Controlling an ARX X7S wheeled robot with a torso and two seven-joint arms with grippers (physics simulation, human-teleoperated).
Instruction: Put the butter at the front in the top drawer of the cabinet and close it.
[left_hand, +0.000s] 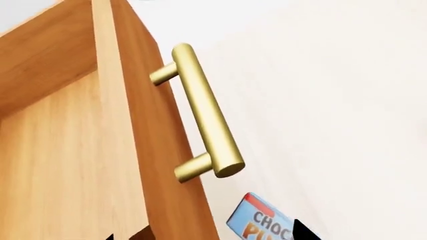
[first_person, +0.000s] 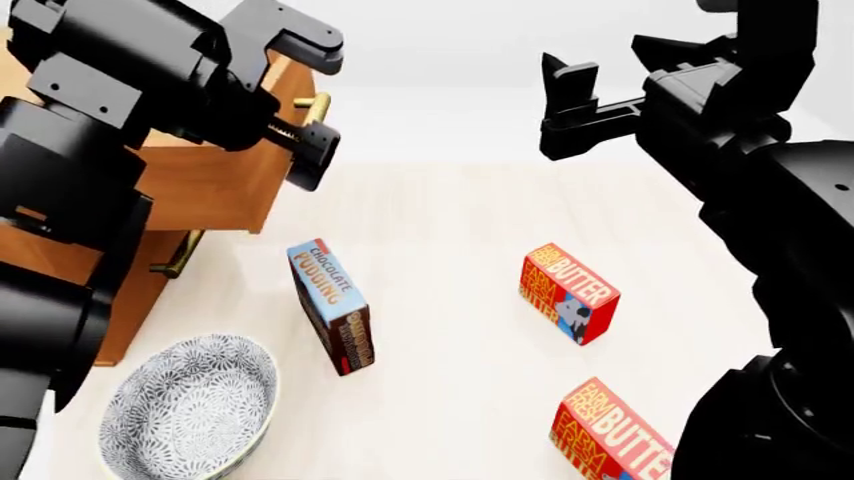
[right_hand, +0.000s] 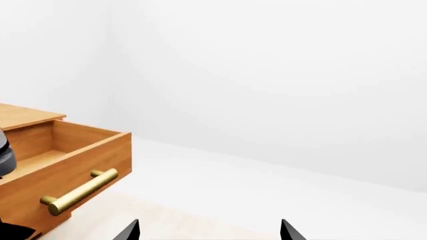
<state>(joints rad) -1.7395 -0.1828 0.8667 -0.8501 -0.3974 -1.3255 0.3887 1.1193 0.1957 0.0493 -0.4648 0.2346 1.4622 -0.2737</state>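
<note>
A bare simulated test scene, not a furnished room: blank white walls meet a pale wood-grain floor, on which stand a wooden cabinet, grocery cartons such as the chocolate pudding box, and a patterned bowl.

A chocolate pudding box stands on edge on the pale floor, near a patterned bowl at its near-left corner.
</note>
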